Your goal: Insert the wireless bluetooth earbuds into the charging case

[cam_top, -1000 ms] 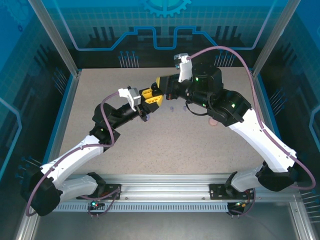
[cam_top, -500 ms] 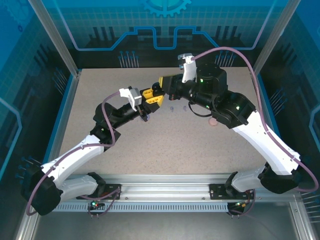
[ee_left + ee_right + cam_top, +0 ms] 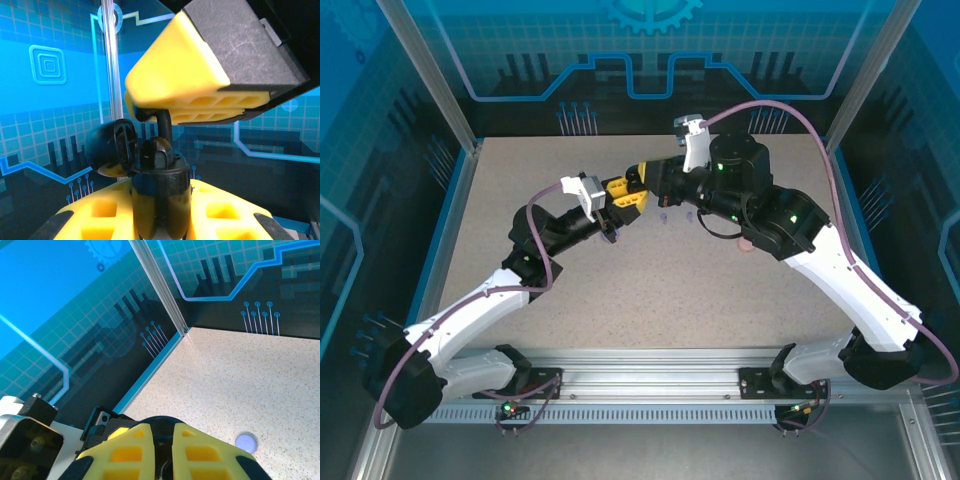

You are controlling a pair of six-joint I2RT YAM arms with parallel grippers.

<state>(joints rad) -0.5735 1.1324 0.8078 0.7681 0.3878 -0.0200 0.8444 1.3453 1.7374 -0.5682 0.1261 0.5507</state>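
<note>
While the left fingers stay clamped round the black charging case, holding it upright in the air with its lid swung open to the left, the right fingers have moved. Over the last second the top view shows them dropping from a little above and behind to directly over the case. They pinch the stem of a black earbud, whose body now sits at the mouth of the case, seemingly partly in its socket. Whether it is fully seated I cannot tell. I judge this bud's insertion nearly done, with release and withdrawal next. Down on the desk a small lavender piece and a pale pink one lie apart, not yet dealt with. No brand, label or lettering can be read on case, bud or fingers.
</note>
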